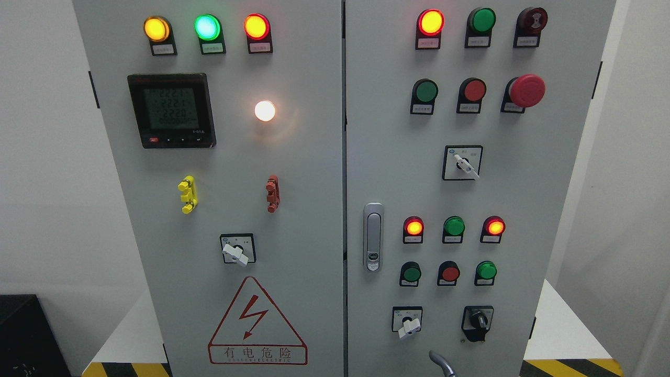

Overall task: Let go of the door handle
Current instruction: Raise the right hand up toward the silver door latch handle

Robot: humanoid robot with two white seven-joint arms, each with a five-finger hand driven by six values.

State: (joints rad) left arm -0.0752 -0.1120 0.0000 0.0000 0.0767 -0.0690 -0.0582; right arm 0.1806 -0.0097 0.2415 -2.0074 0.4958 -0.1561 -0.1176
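**Kid:** Head view first: where was the long shiny silver metal door handle (373, 236)?

**Friend:** It sat flat and upright on the smooth grey metal right door (523, 199), just beside the middle gap, with bare door all around it.

**Kid:** And the robot hand?

**Friend:** Only a small curved grey piece (442, 364) poked up at the bottom edge, well apart from the handle. I could not tell what it was, so I can't say how either hand was held.

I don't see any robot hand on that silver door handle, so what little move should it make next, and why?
Probably none beyond keeping its arms back. The door handle lies flush and untouched on the right door, which looks shut, and I see no hand on it. Only a small grey curved piece shows at the bottom edge; I cannot tell what it is. The release looks done.
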